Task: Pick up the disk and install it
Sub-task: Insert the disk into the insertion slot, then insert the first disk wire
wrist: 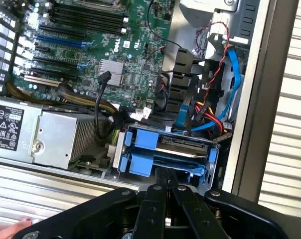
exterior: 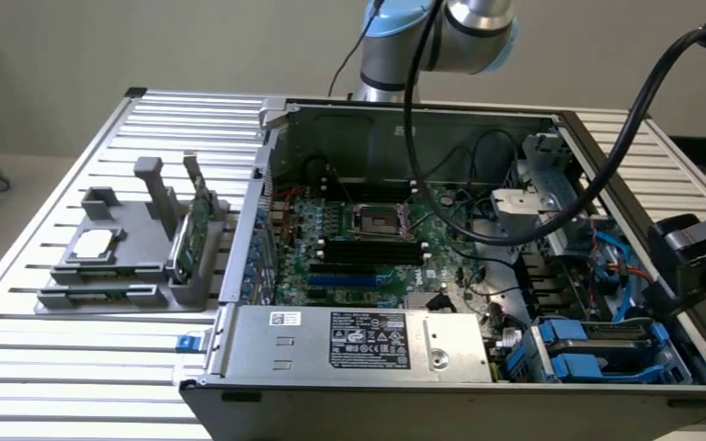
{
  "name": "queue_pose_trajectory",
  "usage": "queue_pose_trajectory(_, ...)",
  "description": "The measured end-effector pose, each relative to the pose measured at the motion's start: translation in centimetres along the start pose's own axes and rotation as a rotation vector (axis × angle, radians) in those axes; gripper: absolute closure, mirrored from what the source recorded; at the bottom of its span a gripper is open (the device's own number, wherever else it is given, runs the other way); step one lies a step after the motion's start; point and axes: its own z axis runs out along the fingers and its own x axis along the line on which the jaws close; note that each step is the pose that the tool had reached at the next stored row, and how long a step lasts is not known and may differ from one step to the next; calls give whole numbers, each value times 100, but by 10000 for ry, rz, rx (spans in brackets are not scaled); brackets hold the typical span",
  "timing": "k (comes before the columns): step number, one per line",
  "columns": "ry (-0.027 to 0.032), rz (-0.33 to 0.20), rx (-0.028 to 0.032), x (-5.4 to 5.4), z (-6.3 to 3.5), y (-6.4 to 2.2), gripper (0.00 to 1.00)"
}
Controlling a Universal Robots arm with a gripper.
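1. Exterior view: the disk stands on edge in the drive bay at the near corner of the open computer case, toward the exterior view's right and beside the power supply. The long side of its blue carrier runs along the case's near wall.
2. Wrist view: the tool has its fingers pressed together and grips nothing. Its tips are at the carrier's front edge, though whether they touch it cannot be told. The disk's silver edge lies crossways to the fingers.

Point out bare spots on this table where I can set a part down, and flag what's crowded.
Free: table slats between the grey fixture and the near edge, at the exterior view's left of the computer case; also slats beyond the fixture. Crowded: the blue drive bay, packed with cables.
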Motion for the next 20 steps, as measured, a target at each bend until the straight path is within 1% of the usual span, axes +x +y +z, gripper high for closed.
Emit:
queue_pose_trajectory(10,-131,1610,-19,0,1,0,89)
queue_pose_trajectory(11,-139,1702,-20,7,0,0,89)
queue_pose_trajectory(20,-141,1710,-21,6,0,-1,89)
